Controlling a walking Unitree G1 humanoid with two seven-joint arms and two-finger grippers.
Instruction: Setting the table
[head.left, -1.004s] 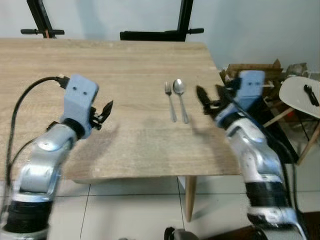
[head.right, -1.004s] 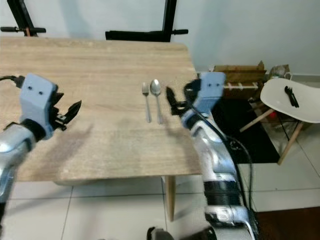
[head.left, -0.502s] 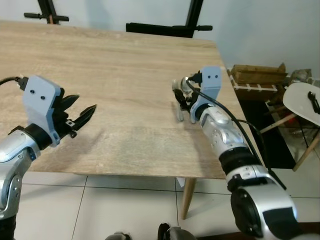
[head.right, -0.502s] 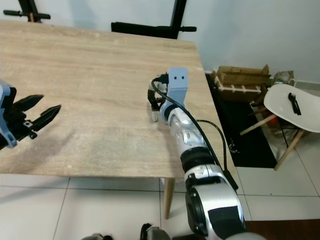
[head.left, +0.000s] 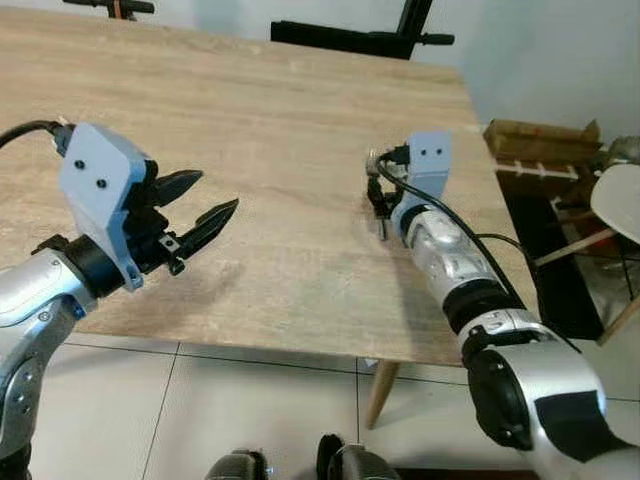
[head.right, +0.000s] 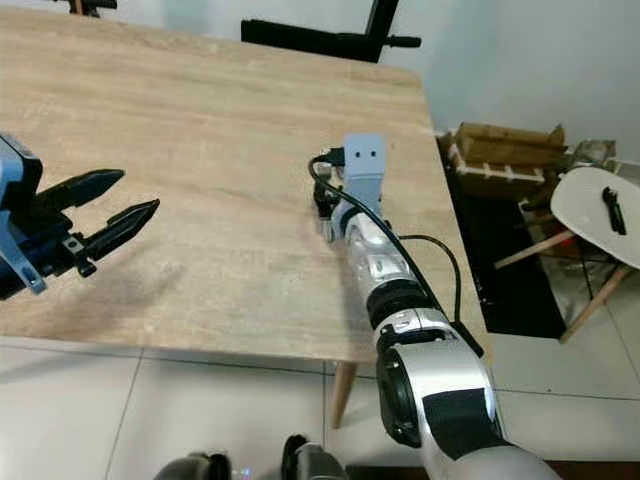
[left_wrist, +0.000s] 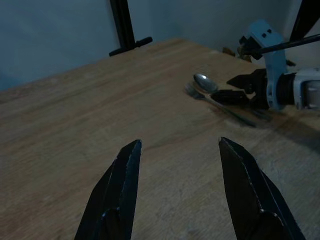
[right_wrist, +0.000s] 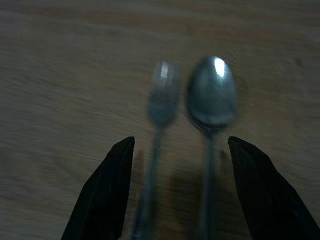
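the fork (right_wrist: 159, 107) and spoon (right_wrist: 212, 102) lie side by side on the wooden table (head.left: 250, 120), near its right edge, roughly at two o'clock in the left eye view. the right gripper (right_wrist: 182, 195) hangs low over their handles with its fingers spread wide, one black finger (right_wrist: 102, 197) outside the fork and the other outside the spoon, so both handles sit between them. whether the fingertips touch the table or the cutlery cannot be told; the right wrist view is dim and blurred, and the handles fade out toward the camera. in the left eye view the blue wrist housing and arm cover nearly all of the cutlery, leaving only a sliver of metal.

the left gripper (head.left: 205, 205) hovers above the table at about nine o'clock, well apart from the cutlery, fingers wide and holding nothing. a white chair (head.right: 600, 215) is cut off at three o'clock.
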